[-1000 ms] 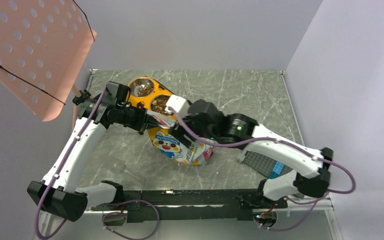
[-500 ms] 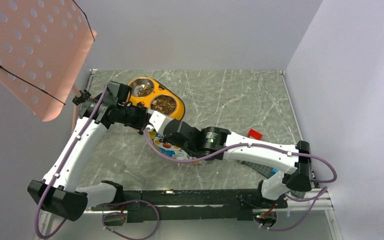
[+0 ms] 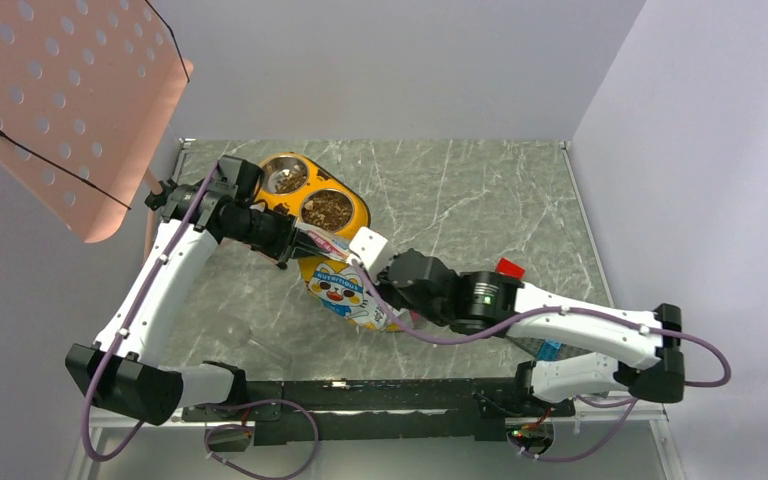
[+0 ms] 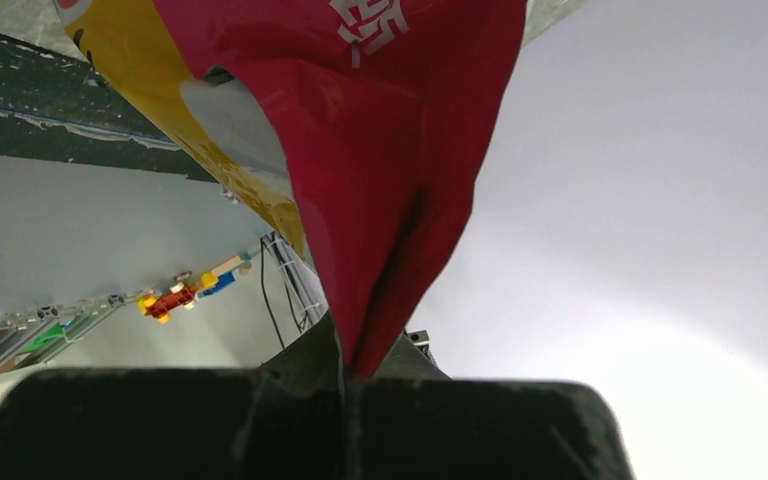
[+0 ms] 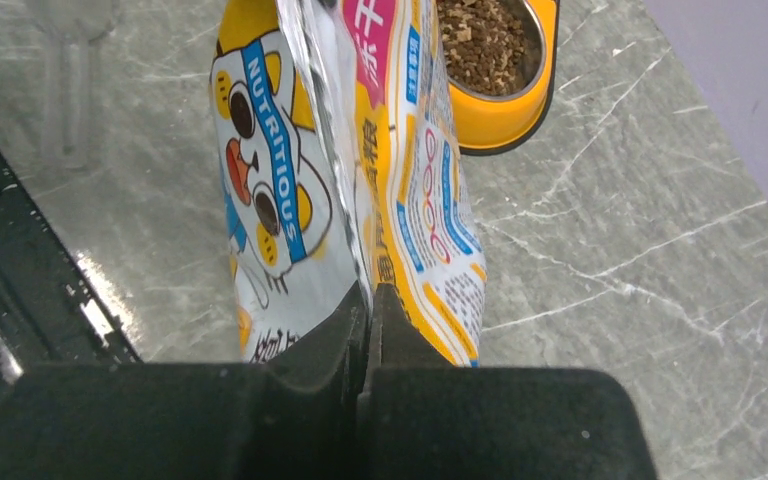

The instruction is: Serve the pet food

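Your right gripper [image 5: 365, 300] clamped on the bag [image 5: 280, 180], your left gripper [image 4: 345, 372] pinching its red end, kibble [image 5: 480, 40] in the yellow bowl [image 5: 505, 120] beyond.

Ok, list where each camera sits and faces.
Top external: above and behind the bases, looking down at the table; left arm and right arm show.
Left wrist: on the left gripper, facing the pinched bag, pale wall beyond; its shut jaws show.
Right wrist: on the right gripper, facing along the bag to kibble in the yellow bowl; its shut jaws show.
Shared: all three see the bag; top and right wrist, the bowl.
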You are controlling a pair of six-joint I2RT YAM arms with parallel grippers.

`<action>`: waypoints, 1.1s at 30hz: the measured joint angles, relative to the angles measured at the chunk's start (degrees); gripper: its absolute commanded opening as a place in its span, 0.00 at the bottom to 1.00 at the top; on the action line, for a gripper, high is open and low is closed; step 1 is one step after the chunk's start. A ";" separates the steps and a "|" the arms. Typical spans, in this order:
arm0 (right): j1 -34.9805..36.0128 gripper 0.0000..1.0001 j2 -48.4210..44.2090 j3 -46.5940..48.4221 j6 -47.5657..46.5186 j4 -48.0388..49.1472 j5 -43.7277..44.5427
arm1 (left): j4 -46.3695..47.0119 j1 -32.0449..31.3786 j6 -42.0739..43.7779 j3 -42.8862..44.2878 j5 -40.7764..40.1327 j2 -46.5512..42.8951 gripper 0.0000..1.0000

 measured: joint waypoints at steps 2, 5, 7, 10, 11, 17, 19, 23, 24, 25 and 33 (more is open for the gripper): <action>0.11 0.00 -3.43 -2.32 0.79 0.02 -0.57 | -0.55 0.24 0.72 0.00 0.50 0.00 0.00; 0.15 0.00 -8.11 -4.81 1.84 -0.74 -1.38 | -0.94 0.90 1.73 0.00 1.16 0.00 0.00; 0.20 0.00 -10.73 -5.86 2.47 -1.64 -1.66 | -1.44 1.42 2.25 0.09 1.57 0.17 0.00; 0.26 0.00 -13.35 -6.29 3.56 -3.41 -1.73 | -1.70 1.90 2.82 0.20 2.05 0.39 0.00; 0.26 0.00 -14.01 -6.29 3.98 -3.96 -1.68 | -1.70 2.08 2.97 0.20 2.19 0.39 0.00; 0.26 0.00 -17.09 -6.27 5.64 -7.08 -1.73 | -1.66 2.49 3.04 0.20 2.43 0.39 0.00; 0.26 0.00 -17.20 -5.51 5.73 -8.33 -2.12 | -1.68 2.62 3.02 0.20 2.40 0.31 0.00; 0.09 0.07 -16.72 -2.34 5.90 -12.39 -3.80 | -0.31 3.34 2.71 -1.57 2.80 -1.20 0.00; 0.00 0.11 -16.37 -1.25 5.90 -13.40 -4.33 | 0.39 3.63 2.64 -2.49 2.91 -2.03 0.00; -0.07 0.16 -15.98 -0.07 5.88 -14.29 -4.66 | 1.31 4.00 2.43 -3.69 2.89 -3.19 0.05; -0.85 0.53 -17.49 10.16 4.33 -20.24 -3.43 | 6.64 8.94 1.14 -6.58 -5.11 -7.98 0.51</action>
